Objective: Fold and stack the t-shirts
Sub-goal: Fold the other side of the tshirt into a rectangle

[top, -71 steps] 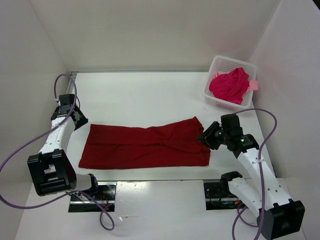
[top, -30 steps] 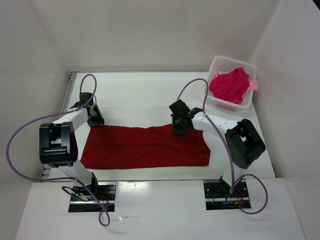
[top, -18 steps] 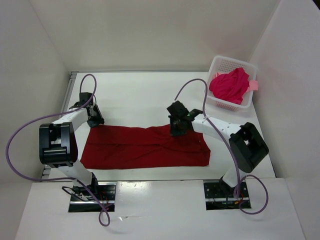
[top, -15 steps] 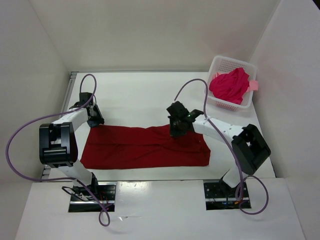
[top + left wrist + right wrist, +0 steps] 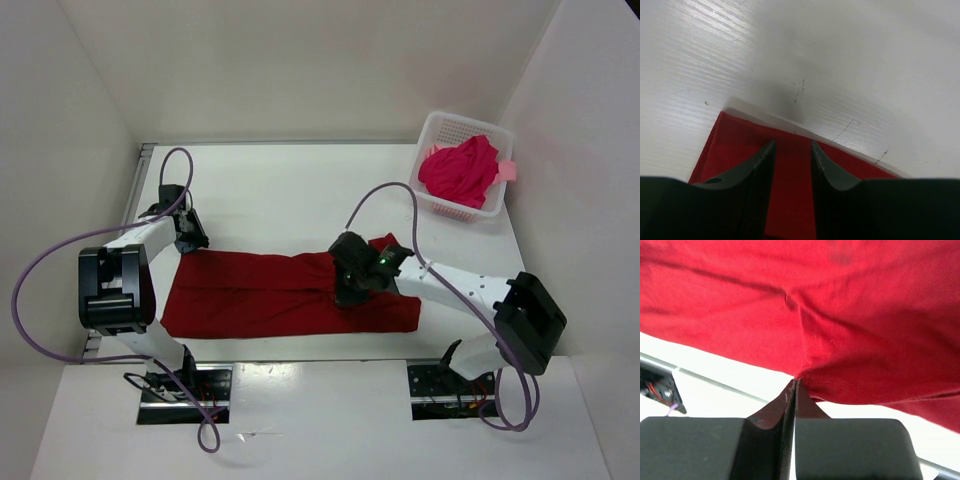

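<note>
White tabletop (image 5: pixel 300 190) from above: dark red t-shirt (image 5: pixel 250 295) spread flat, left fingers (image 5: pixel 190 240) at its far-left corner, right fingers (image 5: pixel 345 288) mid-cloth (crimson-pink t-shirt (image 5: pixel 460 170) in basket (image 5: pixel 428 192)). Left wrist: apart, over that corner. Right wrist: together, pinching a fold.

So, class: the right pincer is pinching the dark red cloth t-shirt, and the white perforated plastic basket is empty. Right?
Not empty: the white perforated plastic basket holds a bright crimson-pink cloth t-shirt, per the top external view. The right pincer does pinch the dark red t-shirt.
</note>
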